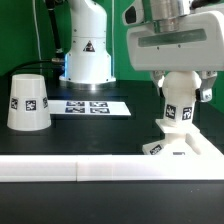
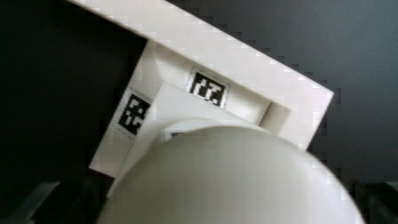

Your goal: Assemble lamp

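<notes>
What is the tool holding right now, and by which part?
Nothing. The tool is open around the bulb's round upper end, and the bulb's lower end is down at the base.

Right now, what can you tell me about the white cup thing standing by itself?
The shade is a white, plastic-looking tapered cup, standing upside down: wide rim on the black table, narrow end up. Three black-and-white square tags show on its side. It stands at the exterior view's left, touching only the table.
</notes>
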`<state>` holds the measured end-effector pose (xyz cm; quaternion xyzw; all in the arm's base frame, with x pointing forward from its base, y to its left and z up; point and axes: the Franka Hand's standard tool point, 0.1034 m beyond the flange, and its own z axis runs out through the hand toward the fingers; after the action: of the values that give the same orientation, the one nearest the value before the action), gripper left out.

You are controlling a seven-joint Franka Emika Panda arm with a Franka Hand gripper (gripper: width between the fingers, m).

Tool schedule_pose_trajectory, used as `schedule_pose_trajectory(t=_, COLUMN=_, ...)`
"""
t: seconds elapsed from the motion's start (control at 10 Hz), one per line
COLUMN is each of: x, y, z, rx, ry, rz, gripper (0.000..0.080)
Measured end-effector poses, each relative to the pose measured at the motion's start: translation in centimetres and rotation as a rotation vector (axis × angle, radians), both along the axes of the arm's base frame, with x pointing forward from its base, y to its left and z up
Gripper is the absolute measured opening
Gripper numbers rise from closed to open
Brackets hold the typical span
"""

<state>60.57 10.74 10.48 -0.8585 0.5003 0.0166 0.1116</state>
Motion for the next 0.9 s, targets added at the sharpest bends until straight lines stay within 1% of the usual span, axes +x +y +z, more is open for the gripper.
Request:
schedule_pose_trajectory(t=0.1, x=-0.14, y=0.20, z=0.25, rx=-0.001, ry=0.001, rz=0.040, gripper=0.0697)
schedule_pose_trajectory(t=0.2, x=-0.16, y=0.21, z=0.47, rx=-0.019, ry=-0.025, rz=0.183, gripper=0.0697)
schedule_pose_trajectory(t=0.3, x=-0.21, y=0.32, z=0.78, rx=-0.023, ry=-0.035, rz=0.267, gripper=0.0698)
schedule_pose_trajectory(t=0.4, x=-0.24, y=0.34, z=0.86, rx=-0.033, ry=-0.055, rz=0.376, gripper=0.0698)
schedule_pose_trajectory(t=0.6, x=-0.27, y=0.29, z=0.76, rx=-0.040, ry=-0.074, rz=0.473, gripper=0.0698)
schedule_pose_trajectory(t=0.8, x=-0.27, y=0.23, z=0.74, rx=-0.054, ry=-0.112, rz=0.655, gripper=0.0698)
schedule_pose_trajectory(t=0.9, x=-0.26, y=0.07, z=0.72, rx=-0.088, ry=-0.139, rz=0.835, gripper=0.0698)
